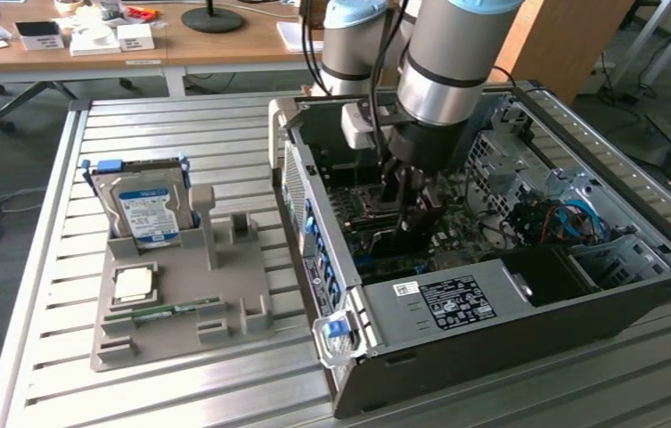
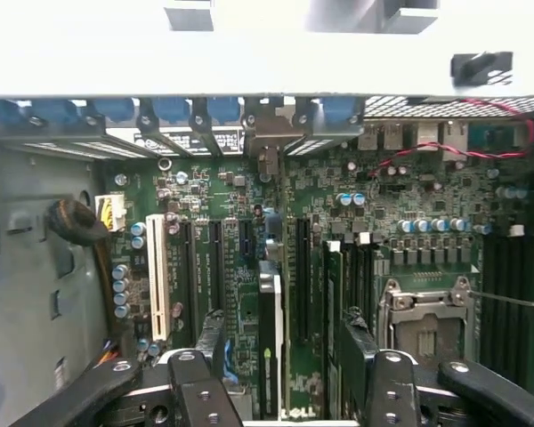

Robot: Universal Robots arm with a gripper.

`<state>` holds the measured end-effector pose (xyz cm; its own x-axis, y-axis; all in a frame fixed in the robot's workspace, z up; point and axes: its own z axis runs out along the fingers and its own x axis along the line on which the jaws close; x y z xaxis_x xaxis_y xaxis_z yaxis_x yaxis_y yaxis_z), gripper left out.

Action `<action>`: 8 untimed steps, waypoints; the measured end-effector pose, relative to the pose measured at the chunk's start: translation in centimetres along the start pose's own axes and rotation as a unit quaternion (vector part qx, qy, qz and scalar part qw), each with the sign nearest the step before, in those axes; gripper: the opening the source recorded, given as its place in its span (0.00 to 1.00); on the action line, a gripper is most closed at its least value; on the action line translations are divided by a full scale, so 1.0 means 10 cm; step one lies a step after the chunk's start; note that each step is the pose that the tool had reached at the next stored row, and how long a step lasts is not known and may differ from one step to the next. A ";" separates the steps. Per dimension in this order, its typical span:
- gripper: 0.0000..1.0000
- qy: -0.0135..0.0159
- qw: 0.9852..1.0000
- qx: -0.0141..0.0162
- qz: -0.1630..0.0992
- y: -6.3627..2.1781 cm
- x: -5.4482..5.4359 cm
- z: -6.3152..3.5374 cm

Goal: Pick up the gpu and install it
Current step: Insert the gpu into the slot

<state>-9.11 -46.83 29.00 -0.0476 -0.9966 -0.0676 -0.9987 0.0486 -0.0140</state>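
The gpu (image 2: 269, 342) shows edge-on as a thin dark card with a pale strip. It stands upright along an expansion slot of the green motherboard (image 2: 400, 200); I cannot tell whether it is fully seated. My gripper (image 2: 284, 327) is open, one black finger (image 2: 211, 334) on each side of the card with a gap to it. In the exterior view the gripper (image 1: 419, 218) reaches straight down into the open computer case (image 1: 526, 312), low over the board.
On the slatted table at the exterior view's left, a grey fixture (image 1: 175, 294) holds a blue-labelled hard drive (image 1: 145, 209), a CPU (image 1: 133, 283) and a RAM stick (image 1: 175, 310). Case walls, drive cages and cables surround the gripper. A CPU socket (image 2: 427, 307) lies near the card.
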 end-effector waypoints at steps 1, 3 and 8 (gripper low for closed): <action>0.63 0.000 1.000 0.000 0.000 0.000 0.00 -0.024; 0.63 0.001 1.000 0.000 0.000 -0.001 0.00 -0.066; 0.63 0.002 1.000 0.000 0.000 -0.002 -0.01 -0.148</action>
<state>-9.10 -46.82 30.49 -0.0475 -0.9968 -0.0642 -0.9987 0.0485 -0.0141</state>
